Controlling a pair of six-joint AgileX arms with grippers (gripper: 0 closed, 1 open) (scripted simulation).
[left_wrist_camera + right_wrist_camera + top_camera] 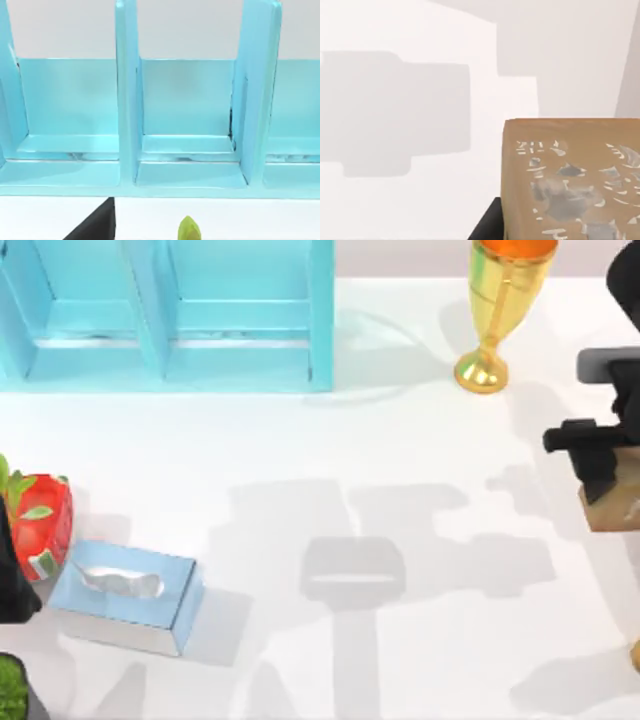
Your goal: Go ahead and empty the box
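At the table's right edge, brown box (608, 508) half hidden under right hand (600, 475)

You had a white table (400, 460) under the arms. On it, at the far left, stood a light-blue divided shelf rack (170, 320), and to its right a gold goblet (497, 300). Near the left edge lay a silver-blue tissue box (125, 595), just beside a red strawberry-printed container (42, 525). At the right edge sat a brown box (610, 505) with pale markings on its top.
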